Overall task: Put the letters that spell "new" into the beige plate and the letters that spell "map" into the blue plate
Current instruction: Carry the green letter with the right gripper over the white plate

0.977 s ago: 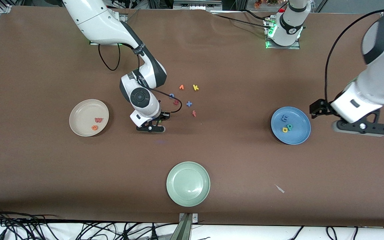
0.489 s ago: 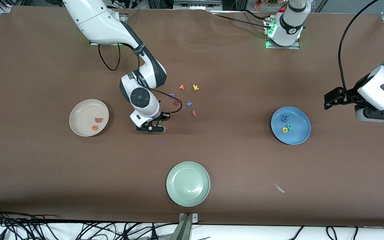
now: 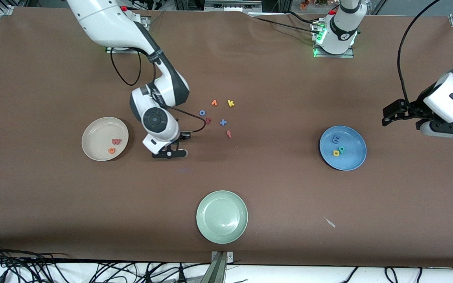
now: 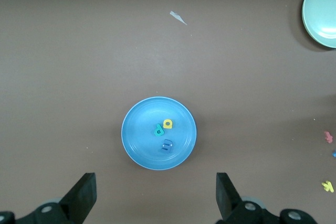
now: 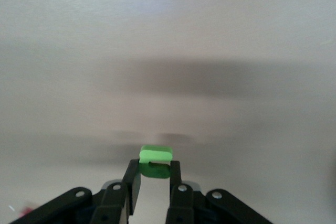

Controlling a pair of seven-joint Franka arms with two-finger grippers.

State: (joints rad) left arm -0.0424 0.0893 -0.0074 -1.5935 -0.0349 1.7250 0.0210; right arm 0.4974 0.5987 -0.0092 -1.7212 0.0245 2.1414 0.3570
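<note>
We take the green plate (image 3: 221,216), at the table edge nearest the front camera, as our landmark. Farther from the camera than it, toward the right arm's end, our right gripper (image 3: 170,153) is clenched on the green n (image 5: 155,161), held over bare table between the beige plate (image 3: 92,135) and the loose letters. The beige plate already holds the w (image 3: 116,141) and the e (image 3: 111,150), just beside each other.

Toward the left arm's end from the green plate, and farther from the camera, lies the blue plate (image 3: 354,157). In it sit the m (image 3: 335,138), the a (image 3: 336,153) and the p (image 3: 341,149), clustered near its middle. Our left gripper (image 4: 155,200) hangs released, its fingers wide apart, over bare table beside the blue plate at that end, and this arm waits.

Straight up the table from the green plate, well apart from it, the leftover letters lie scattered: a yellow k (image 3: 231,103), a blue o (image 3: 202,113), a red f (image 3: 229,134).
</note>
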